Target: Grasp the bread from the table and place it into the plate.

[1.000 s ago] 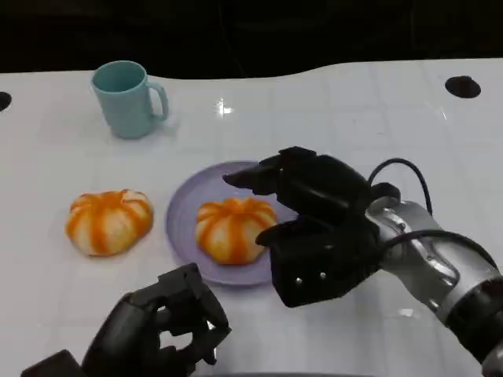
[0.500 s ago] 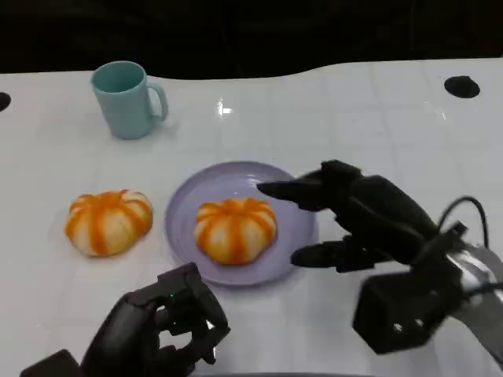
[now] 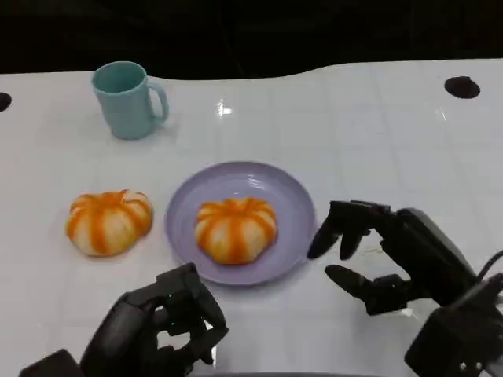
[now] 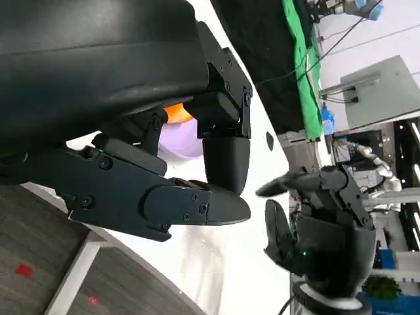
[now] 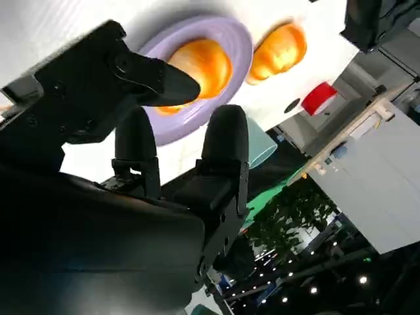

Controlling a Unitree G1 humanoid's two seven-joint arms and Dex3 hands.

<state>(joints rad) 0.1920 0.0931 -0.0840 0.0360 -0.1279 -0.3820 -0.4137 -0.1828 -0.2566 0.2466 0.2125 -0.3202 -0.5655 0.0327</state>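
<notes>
Resting on the plate (image 3: 292,206): one bread (image 3: 236,228). Right hand (image 3: 393,255) beside it, fingers mostly closed, empty; left hand (image 3: 161,330) curled, empty.

Orange-and-white striped bread (image 3: 236,228) on lilac plate (image 3: 292,206); second bread (image 3: 108,221) beside it

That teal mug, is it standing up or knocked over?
Upright: the teal mug stands on its base, its open mouth up and its handle to the side.

Both hands are black. The right hand (image 3: 389,263) has thick, blocky fingers (image 3: 350,280) with smooth, rounded tips. The left hand (image 3: 161,330) has a shiny, rounded shell (image 4: 92,59), small screws along one finger, and a tiny green light by the knuckles.
</notes>
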